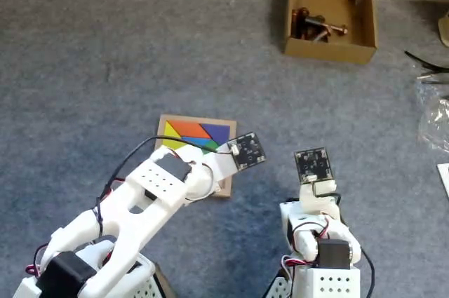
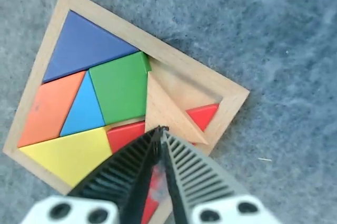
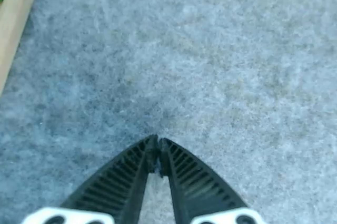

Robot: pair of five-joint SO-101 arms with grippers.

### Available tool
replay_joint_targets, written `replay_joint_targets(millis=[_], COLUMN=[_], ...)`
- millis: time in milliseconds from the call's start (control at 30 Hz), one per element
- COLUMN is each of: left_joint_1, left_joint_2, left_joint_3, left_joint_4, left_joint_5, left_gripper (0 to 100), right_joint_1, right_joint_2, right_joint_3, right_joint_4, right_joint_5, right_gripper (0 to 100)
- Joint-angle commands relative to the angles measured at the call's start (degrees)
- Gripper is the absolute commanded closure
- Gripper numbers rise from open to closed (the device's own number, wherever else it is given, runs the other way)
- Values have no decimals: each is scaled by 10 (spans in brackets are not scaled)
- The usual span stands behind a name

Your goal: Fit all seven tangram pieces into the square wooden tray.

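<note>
The square wooden tray [image 2: 181,60] lies on grey carpet and holds a blue triangle [image 2: 84,45], a green square [image 2: 120,89], an orange parallelogram [image 2: 50,109], a light blue triangle [image 2: 84,113] and a yellow triangle [image 2: 71,153]. A pale wood-coloured triangle [image 2: 166,110] lies askew over a red piece [image 2: 202,116] in the tray's open corner. My left gripper [image 2: 159,129] is shut and holds nothing, its tips at that pale triangle's edge. My right gripper [image 3: 158,140] is shut over bare carpet beside the tray [image 3: 13,23]. In the high view the left wrist [image 1: 245,151] overhangs the tray [image 1: 196,120].
A cardboard box [image 1: 330,45] with several small metal parts stands at the back right. Clear plastic wrap [image 1: 435,123] and cables lie at the right edge. The right arm's wrist [image 1: 313,165] stands right of the tray. Open carpet spreads left and behind.
</note>
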Motion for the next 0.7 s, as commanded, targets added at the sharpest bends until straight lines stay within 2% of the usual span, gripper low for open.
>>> replay_joint_targets(millis=[0,300,433,667], left_joint_1=[9,33,31,31], left_joint_2=[1,1,1,1], left_joint_3=[-21,-20,-18,-17], left_joint_4=[-7,-8,-29,-49], left_joint_5=[5,5,51,52], left_gripper=[989,989,987,986], right_joint_1=[-7,-7,-7,-7], right_joint_2=[-3,-3,-3,-3], right_joint_3=[57,57,57,57], right_joint_4=[-13,-13,-13,-13], right_joint_5=[-4,-4,-4,-4], right_gripper=[993,993,993,993])
